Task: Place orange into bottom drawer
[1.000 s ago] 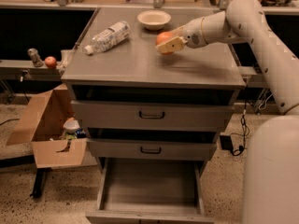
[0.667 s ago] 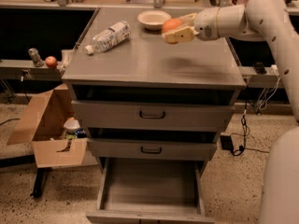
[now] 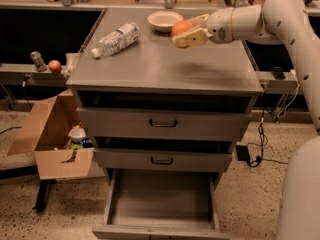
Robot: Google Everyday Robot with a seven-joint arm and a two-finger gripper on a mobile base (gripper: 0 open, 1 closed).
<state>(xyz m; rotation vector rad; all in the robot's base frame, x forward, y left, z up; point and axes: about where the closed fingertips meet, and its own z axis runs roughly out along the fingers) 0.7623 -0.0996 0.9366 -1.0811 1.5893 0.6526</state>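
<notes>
Jaws: closed on the orange (image 3: 180, 27); cream fingers (image 3: 196, 36) wrap its right and lower side.
Gripper (image 3: 184, 33): held in the air over the rear of the table (image 3: 165, 71), just to the right of the bowl in the picture, pointing toward the picture's left.
Arm (image 3: 280, 14): white, comes in from the upper right corner.
Orange: off the surface, in the grip; a soft shadow lies on the table nearer the front.
Bowl (image 3: 164, 20): cream, upright, at the back of the table, near the orange but apart from it.
Bottle (image 3: 115, 39): clear plastic, lying on its side at the table's left rear.
Bottom drawer (image 3: 162, 199): pulled fully out, bare grey floor, well below the orange.
Upper drawers (image 3: 163, 124): both slightly out, black handles.
Cardboard box (image 3: 52, 141): open, on the floor left of the cabinet.
Small red-orange fruit (image 3: 54, 66): on the side ledge at far left.
</notes>
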